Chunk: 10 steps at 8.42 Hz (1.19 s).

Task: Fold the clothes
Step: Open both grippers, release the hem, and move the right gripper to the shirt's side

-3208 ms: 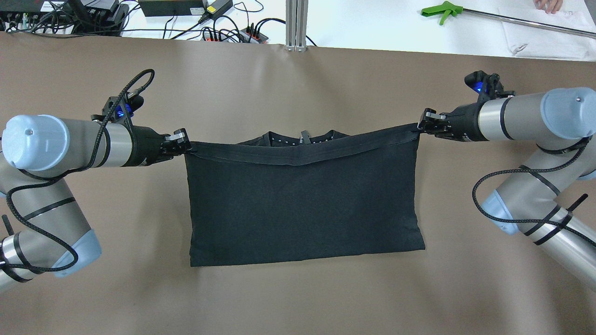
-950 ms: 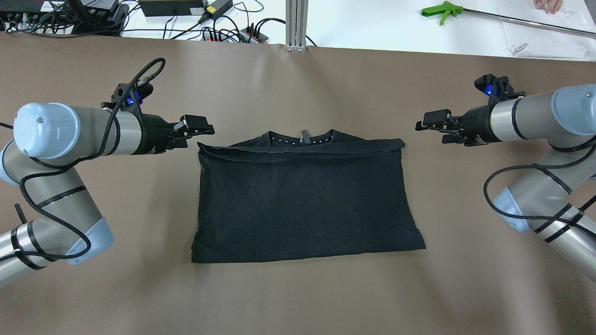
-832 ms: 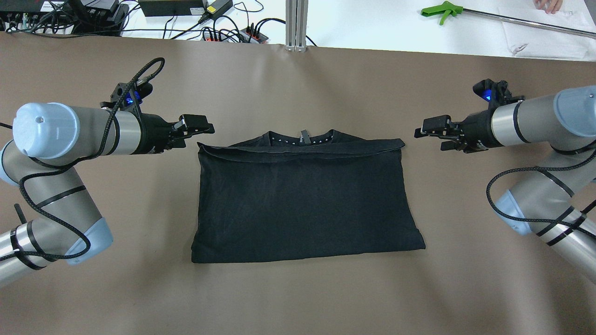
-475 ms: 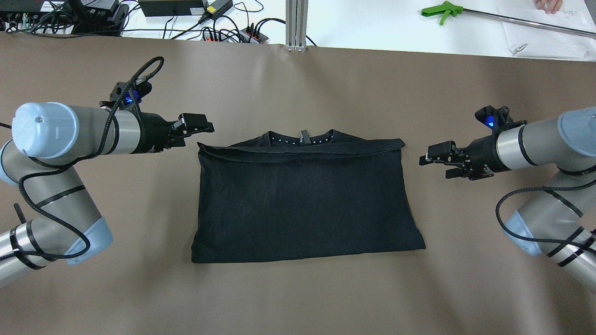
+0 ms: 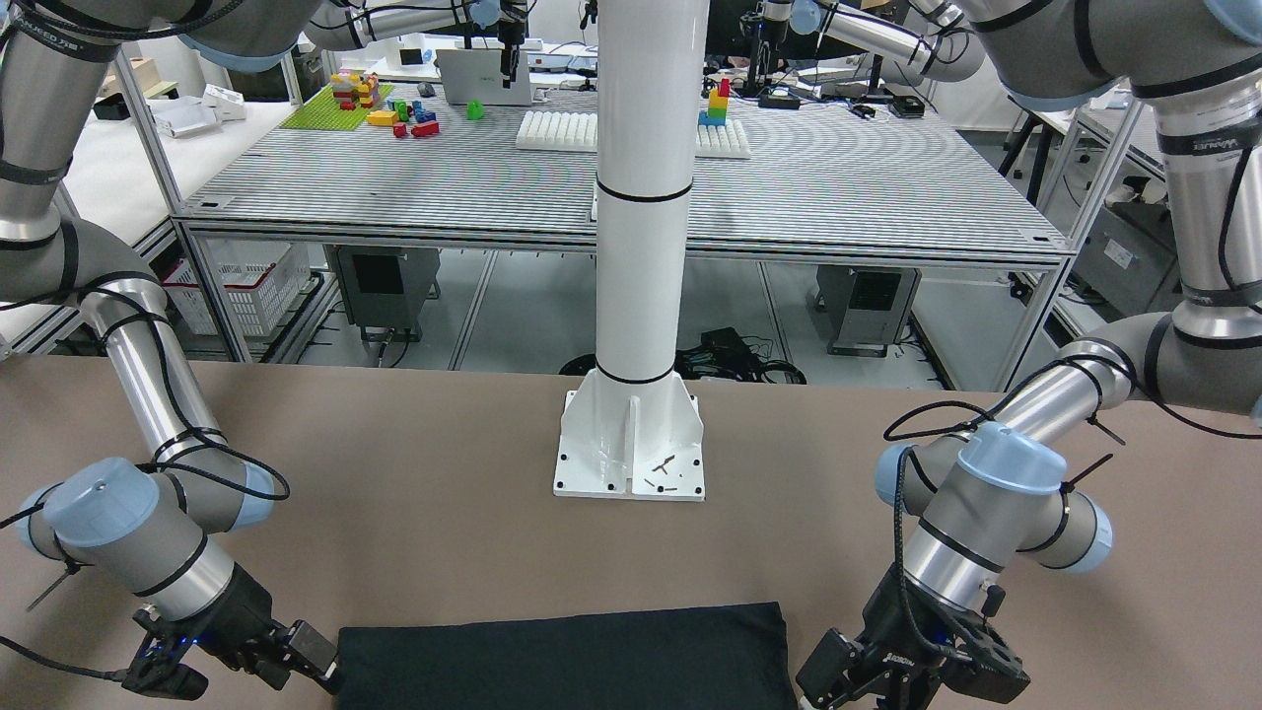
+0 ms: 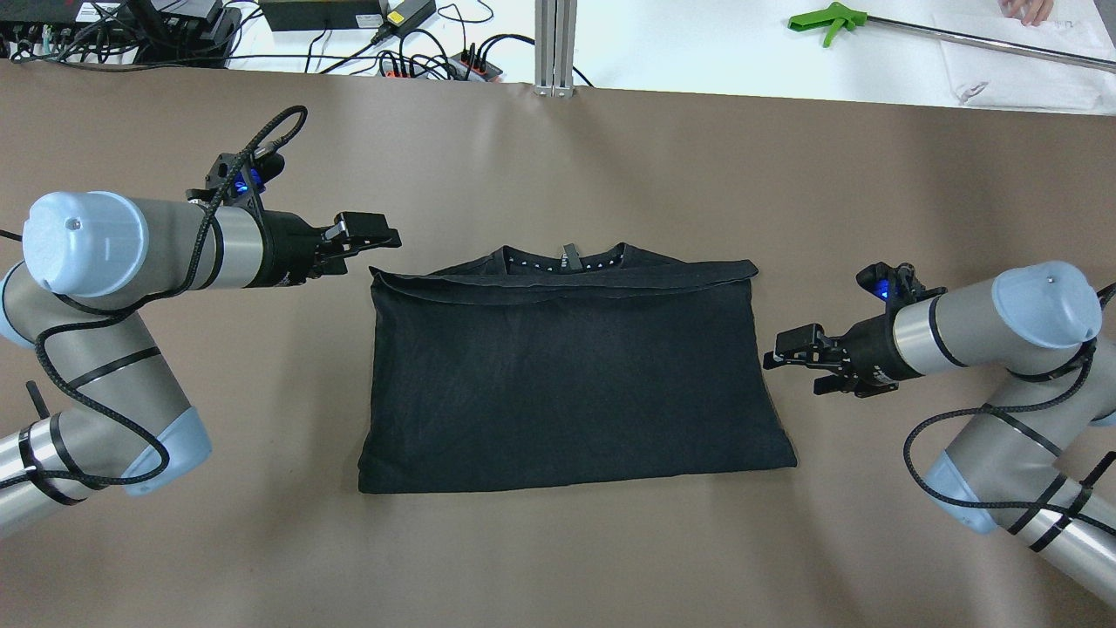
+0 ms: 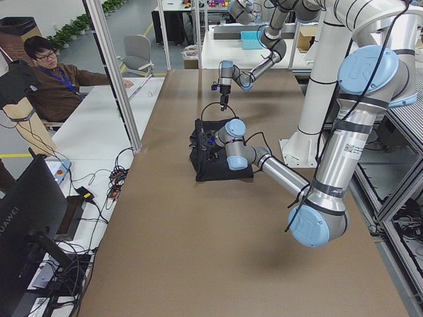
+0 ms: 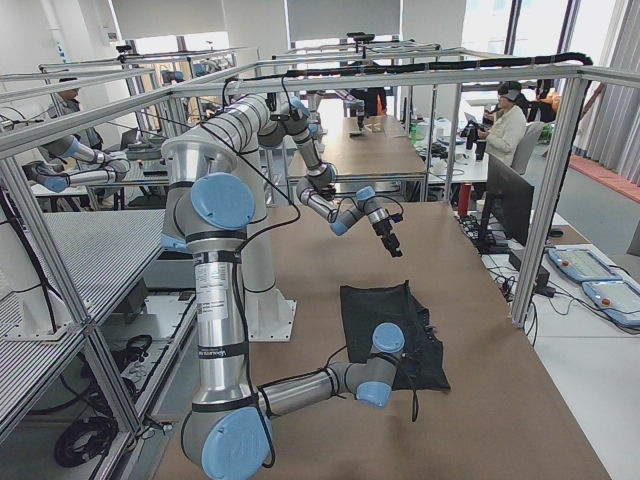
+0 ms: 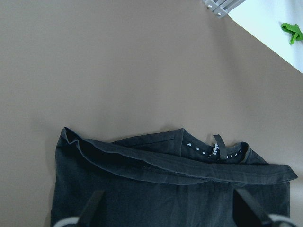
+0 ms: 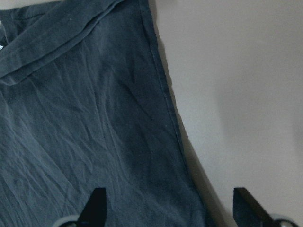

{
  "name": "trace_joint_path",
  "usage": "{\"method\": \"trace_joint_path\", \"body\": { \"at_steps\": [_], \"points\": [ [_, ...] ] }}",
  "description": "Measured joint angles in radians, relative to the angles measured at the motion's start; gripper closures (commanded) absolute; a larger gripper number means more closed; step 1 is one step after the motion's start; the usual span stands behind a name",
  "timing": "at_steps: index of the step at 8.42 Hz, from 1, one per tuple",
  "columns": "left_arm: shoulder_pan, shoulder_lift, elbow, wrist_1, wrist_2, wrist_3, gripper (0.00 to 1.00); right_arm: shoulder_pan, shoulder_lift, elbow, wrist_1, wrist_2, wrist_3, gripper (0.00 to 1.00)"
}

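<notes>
The left gripper, jaws spread, hovers level by the upper-left corner of the clothes. The right gripper, likewise spread, points at their right edge. They lie centre-frame on the brown table.

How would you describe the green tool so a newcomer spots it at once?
Past the far edge of the brown table lies a white surface. At its right rests the tool: the only green thing there, a pistol grip on a metal rod.

- Bare table lies open all round the garment.
- The right gripper, jaws apart, sits just beside its right edge.
- The left gripper, jaws apart, sits near its far-left corner.
</notes>
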Motion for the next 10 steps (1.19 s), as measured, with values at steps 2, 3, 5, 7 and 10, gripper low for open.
{"method": "trace_joint_path", "body": {
  "at_steps": [2,3,5,7,10],
  "points": [
    [0.001,0.000,0.003,0.001,0.008,0.000,0.06,-0.056,-0.008,-0.002,0.001,-0.047,0.009,0.06],
    [0.001,0.000,0.004,0.001,0.012,0.000,0.06,-0.080,-0.013,-0.004,0.001,-0.062,0.008,0.06],
    [0.003,0.000,0.006,0.001,0.024,0.000,0.06,-0.106,-0.029,-0.003,0.002,-0.074,0.000,0.09],
    [0.003,0.000,0.009,0.001,0.030,0.000,0.06,-0.124,-0.047,0.000,0.003,-0.076,-0.001,0.26],
    [0.003,0.000,0.011,0.001,0.032,0.000,0.06,-0.153,-0.063,0.006,0.004,-0.089,0.004,0.58]
  ]
}}
